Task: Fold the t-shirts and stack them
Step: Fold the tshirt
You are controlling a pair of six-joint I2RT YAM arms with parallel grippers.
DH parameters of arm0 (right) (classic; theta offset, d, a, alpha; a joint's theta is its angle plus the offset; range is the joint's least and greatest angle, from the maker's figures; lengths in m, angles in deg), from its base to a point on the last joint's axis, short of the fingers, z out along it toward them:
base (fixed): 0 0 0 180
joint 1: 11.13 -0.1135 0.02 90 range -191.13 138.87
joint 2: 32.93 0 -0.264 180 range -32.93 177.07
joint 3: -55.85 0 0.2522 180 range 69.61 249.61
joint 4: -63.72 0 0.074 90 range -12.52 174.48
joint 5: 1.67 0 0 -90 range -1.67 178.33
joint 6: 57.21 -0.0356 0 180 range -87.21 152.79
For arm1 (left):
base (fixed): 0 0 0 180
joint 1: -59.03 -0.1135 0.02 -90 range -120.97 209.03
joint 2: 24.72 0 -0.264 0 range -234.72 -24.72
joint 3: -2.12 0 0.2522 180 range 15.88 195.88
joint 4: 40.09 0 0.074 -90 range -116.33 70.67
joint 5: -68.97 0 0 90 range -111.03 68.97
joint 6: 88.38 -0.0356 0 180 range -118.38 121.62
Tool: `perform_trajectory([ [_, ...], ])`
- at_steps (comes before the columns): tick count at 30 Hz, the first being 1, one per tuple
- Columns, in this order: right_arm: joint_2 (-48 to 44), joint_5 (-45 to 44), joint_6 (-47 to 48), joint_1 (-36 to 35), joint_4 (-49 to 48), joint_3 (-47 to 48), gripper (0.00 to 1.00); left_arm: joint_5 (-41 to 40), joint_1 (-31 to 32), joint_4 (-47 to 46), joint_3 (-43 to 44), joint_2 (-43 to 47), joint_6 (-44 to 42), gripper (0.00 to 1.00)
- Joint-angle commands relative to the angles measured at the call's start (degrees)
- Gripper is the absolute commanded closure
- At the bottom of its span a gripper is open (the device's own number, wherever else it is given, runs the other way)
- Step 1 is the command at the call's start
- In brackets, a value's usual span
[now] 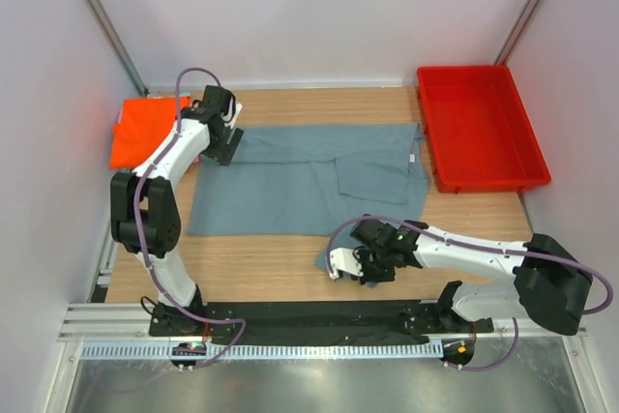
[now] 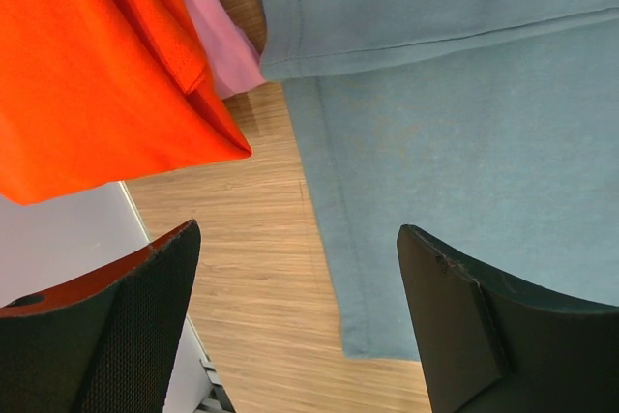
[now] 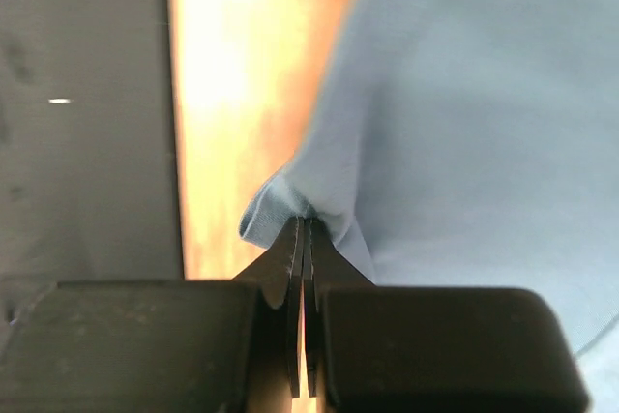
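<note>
Grey-blue t-shirt (image 1: 309,176) was spread on the table (image 1: 261,263), and one corner of it was pinched tightly between the closed fingers of the right gripper (image 3: 306,234). The left gripper (image 2: 298,244) was seen released, wide apart, above the shirt's side edge. The orange t-shirt (image 2: 77,65) and the pink t-shirt (image 2: 218,41) were placed just ahead of its left finger.

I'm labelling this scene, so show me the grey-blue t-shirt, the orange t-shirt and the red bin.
grey-blue t-shirt (image 1: 280,186): top external view, middle of its body.
orange t-shirt (image 1: 140,132): top external view, centre of the cloth.
red bin (image 1: 479,128): top external view, its bare floor.
</note>
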Motion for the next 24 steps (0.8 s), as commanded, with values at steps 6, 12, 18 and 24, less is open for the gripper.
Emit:
perform_trajectory([
  [6,1.85,3.39,0.76,3.71,4.85,5.49,0.66,3.27,2.00,1.04,3.32,2.47,0.46,0.17],
  [12,-4.37,7.27,-1.87,4.42,11.81,16.92,0.55,5.38,2.00,0.25,3.85,5.63,0.20,0.14],
  [18,-4.04,5.60,-5.20,12.12,7.71,24.14,0.55,7.49,2.09,-1.33,3.14,3.01,0.63,0.14],
  [24,2.81,-1.75,-26.10,24.53,-17.84,19.40,0.45,9.15,2.00,-6.87,0.33,1.51,2.99,0.14],
])
